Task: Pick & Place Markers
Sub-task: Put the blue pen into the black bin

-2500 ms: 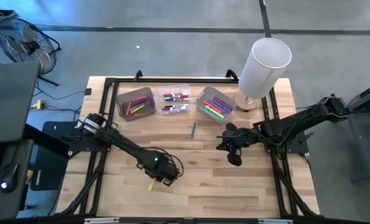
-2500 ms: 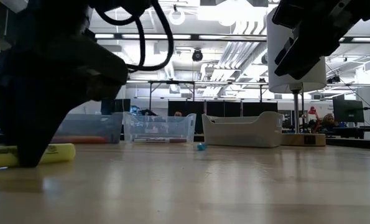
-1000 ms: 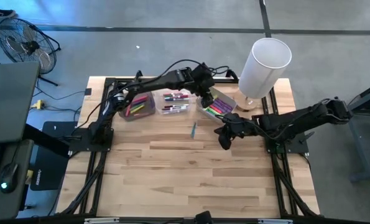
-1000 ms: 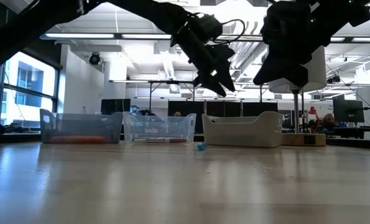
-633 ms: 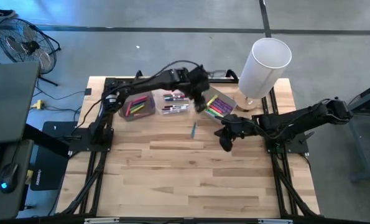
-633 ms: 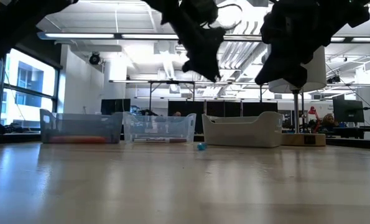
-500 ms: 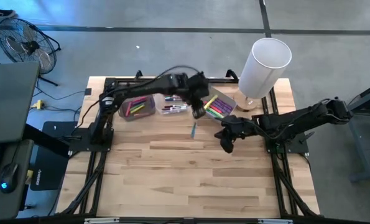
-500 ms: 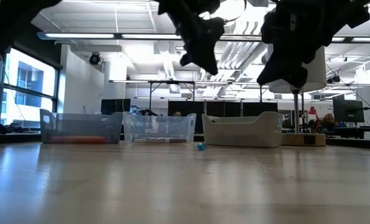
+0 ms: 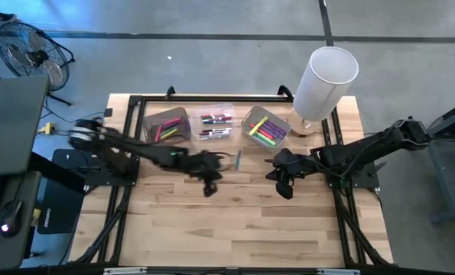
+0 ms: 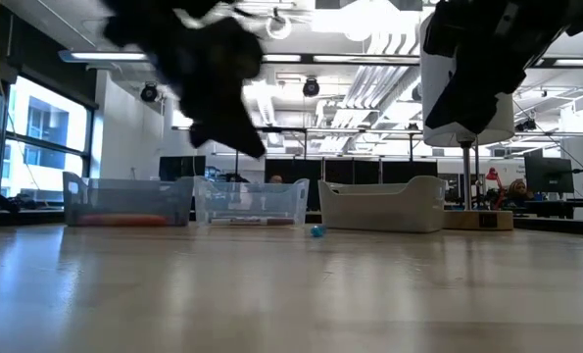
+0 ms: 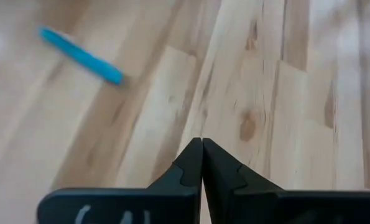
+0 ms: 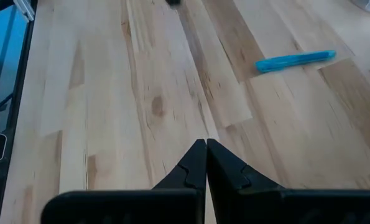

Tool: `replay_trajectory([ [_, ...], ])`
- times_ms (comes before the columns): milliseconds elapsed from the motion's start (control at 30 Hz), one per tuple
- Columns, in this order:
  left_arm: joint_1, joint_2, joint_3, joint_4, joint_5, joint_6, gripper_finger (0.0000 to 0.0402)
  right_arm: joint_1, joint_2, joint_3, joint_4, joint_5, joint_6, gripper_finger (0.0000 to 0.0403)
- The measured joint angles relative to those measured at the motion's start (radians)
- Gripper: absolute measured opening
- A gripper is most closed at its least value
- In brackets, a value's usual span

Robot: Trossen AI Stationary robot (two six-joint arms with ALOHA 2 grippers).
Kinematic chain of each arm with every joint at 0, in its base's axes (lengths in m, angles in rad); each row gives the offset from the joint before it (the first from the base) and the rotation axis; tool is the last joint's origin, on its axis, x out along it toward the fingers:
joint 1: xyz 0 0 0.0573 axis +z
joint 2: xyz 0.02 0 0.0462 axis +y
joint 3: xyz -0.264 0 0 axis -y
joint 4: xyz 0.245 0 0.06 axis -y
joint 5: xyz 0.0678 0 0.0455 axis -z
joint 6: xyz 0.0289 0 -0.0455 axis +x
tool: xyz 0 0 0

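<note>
Bright, even overhead light with ceiling-lamp glare; left arm (image 9: 128,149) motion-blurred, perhaps mid-swing; soft shadows.

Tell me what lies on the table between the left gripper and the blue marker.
Nothing: in the left wrist view only bare wood separates the shut left gripper from the blue marker. The high view agrees, with the marker just beyond the gripper.

We're in a robotics lab inside a big industrial hall: butcher-block workbench (image 9: 235,221) on a black metal frame (image 9: 120,221), bare concrete floor (image 9: 212,69), a floor fan (image 9: 28,50) far left, exposed ceiling ducts (image 10: 369,83) and strip lights (image 10: 369,18), computer monitors (image 10: 549,175) far right.
</note>
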Motion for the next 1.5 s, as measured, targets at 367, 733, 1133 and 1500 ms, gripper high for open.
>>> replay_trajectory([
  [367,-0.092,-0.587,-0.645,0.438,-0.182,0.234,0.0,-0.003,0.0,0.0,0.058,-0.005,-0.034,0.0],
  [733,0.074,-0.994,-0.919,0.515,0.057,0.439,0.0,-0.003,0.0,0.0,0.212,0.117,0.074,0.0],
  [1133,0.157,-1.434,-0.96,0.188,0.177,0.322,0.0,-0.003,0.0,0.0,0.214,0.167,0.148,0.0],
  [1500,0.159,-1.587,-0.943,0.155,0.208,0.267,0.0,-0.006,0.007,0.001,0.212,0.19,0.261,0.0],
])
